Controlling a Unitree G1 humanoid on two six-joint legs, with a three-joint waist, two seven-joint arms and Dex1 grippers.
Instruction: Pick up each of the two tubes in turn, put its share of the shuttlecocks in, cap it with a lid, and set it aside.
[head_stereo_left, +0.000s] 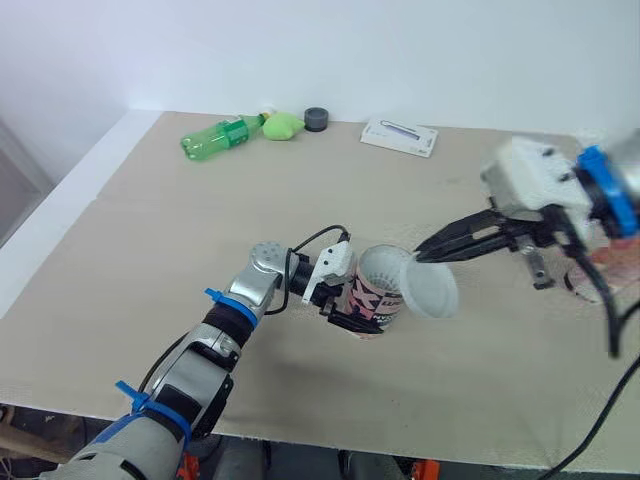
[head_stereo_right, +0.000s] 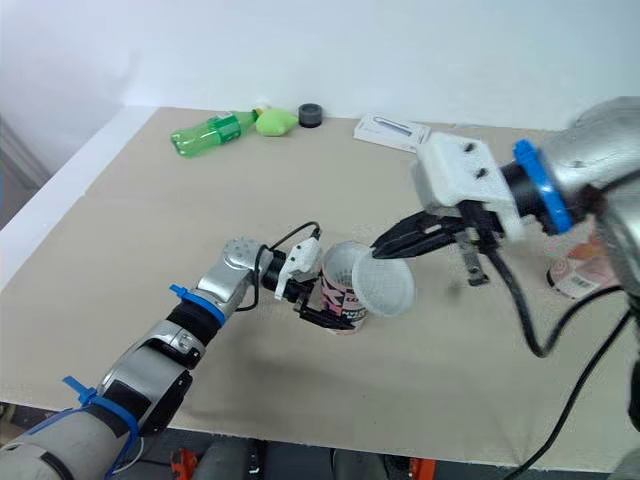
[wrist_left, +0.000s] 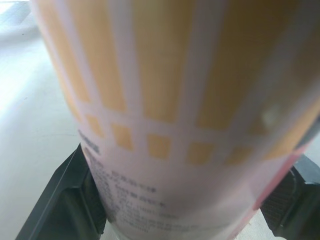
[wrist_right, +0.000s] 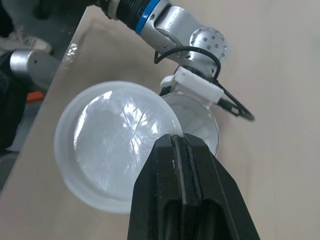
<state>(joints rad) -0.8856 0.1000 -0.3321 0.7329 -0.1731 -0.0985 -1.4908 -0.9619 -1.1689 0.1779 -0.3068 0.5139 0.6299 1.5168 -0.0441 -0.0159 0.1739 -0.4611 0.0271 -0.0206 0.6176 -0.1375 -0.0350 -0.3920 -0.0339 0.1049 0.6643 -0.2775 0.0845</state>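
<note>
Left hand (head_stereo_left: 352, 312) is clamped on the tube (head_stereo_left: 378, 290), one black finger on each side of the lower body, as the left wrist view confirms. It holds the tube roughly upright on the near-centre of the desk (head_stereo_left: 150, 250), with the open mouth turned upward. The contents of the tube cannot be made out.

At 3 o'clock from the mouth, and just beside it, hangs the translucent lid (head_stereo_left: 430, 288). Its hollow side is angled toward the opening, though whether rim and lid touch cannot be determined. Right hand (wrist_right: 177, 145) pinches the lid by its rim with the fingers narrowed to almost nothing. An edge grip leaves the full circle of the lid free to seat over the mouth. The step in hand is judged to be capping.

Further toward 3 o'clock, a second tube (head_stereo_right: 578, 268) lies on the desk, partly hidden behind the right arm.

Along the far edge, from 11 to 12 o'clock, lie a green bottle (head_stereo_left: 218, 135), a yellow-green object (head_stereo_left: 285, 125), a dark ring (head_stereo_left: 317, 119) and a flat white box (head_stereo_left: 399, 136), all well apart from the work.
</note>
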